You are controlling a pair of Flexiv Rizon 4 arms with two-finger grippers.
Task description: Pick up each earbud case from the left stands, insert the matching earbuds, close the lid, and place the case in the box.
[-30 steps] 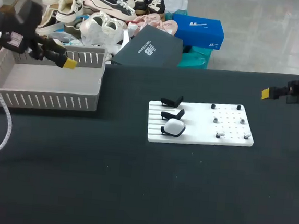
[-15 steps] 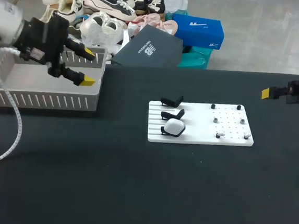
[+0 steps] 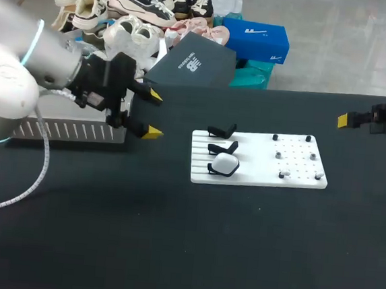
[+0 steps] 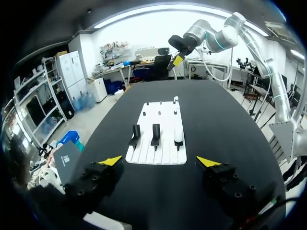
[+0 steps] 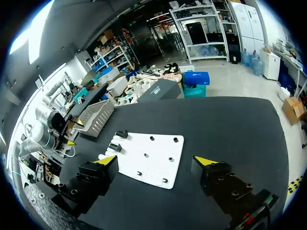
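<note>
**Black tabletop (image 3: 170, 251), final pickup pending**

Grey box (image 3: 65, 131) far left, contents hidden behind the arm. Left gripper (image 3: 153, 115) just right of it, fingers spread wide, holding nothing. On white board (image 3: 258, 174): two stands (image 3: 222, 131) bare, nearest one carrying a white earbud case (image 3: 225, 163). Probably two cases done, this one not yet picked. Right gripper (image 5: 156, 160) far right, gaping, empty.
</note>
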